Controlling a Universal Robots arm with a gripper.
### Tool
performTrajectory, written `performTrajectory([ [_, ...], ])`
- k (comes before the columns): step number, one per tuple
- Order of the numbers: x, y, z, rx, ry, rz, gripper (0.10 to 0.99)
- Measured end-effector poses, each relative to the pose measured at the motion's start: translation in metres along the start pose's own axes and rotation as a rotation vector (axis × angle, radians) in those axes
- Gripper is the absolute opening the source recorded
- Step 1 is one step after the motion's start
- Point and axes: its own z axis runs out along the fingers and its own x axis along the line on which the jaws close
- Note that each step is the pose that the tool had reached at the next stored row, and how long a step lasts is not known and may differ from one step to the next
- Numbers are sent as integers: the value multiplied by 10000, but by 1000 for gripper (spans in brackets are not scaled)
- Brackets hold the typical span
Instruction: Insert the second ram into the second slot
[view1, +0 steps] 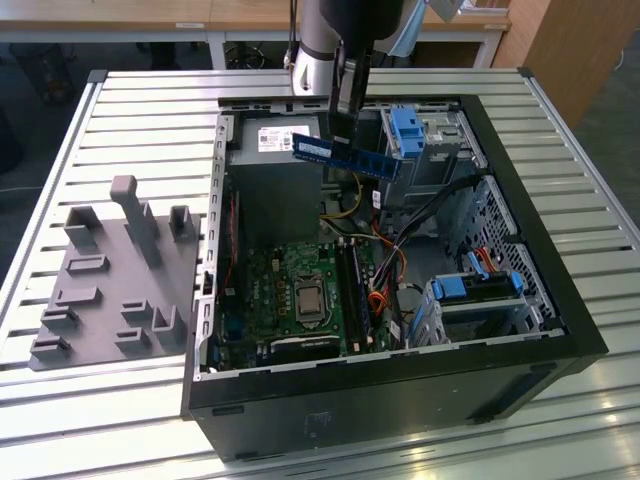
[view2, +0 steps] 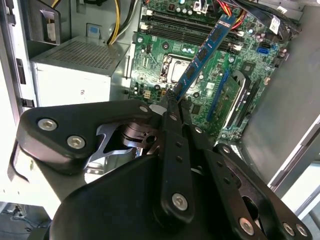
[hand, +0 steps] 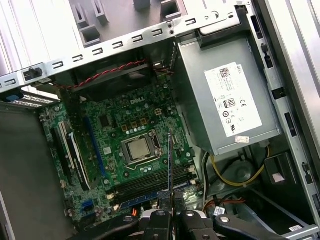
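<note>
Closed narrow on the thin, long blue circuit-board stick (view1: 365, 160), the second ram, with the black end effector (view1: 342, 128) pinching it near mid-length. Holds it in the air over the open black computer case (view1: 400, 395), toward twelve o'clock of the case in the exterior view. Seen there against the grey metal power-supply box (view1: 270, 150), with a chunky blue plastic latch (view1: 408, 130) just beside it at two o'clock. Holds it roughly level, long edge running from the exterior view's left to its right, with a pale label near the left end.

Clear of the green motherboard (view1: 290, 290). Well apart from the long black memory slots (view1: 352, 290), down at six o'clock of the stick beside the square silver processor socket (view1: 308, 300). Not yet seated in any slot; cannot tell which slot it lines up with.

In the second wrist view, reaching out from between the fingers (view2: 175, 150), with dark chips in a row along the stick (view2: 202, 55). In the first wrist view, turned edge-on, the stick (hand: 170, 160) no more than a thin line from the end effector (hand: 170, 200) across the slots (hand: 150, 183).

On the slatted aluminium bench (view1: 100, 420), at nine o'clock from the case: a grey plastic fixture plate with upright pegs (view1: 110, 280).
</note>
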Motion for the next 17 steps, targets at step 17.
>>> performTrajectory([
  [17,0,0,0,4,-22,587,137],
])
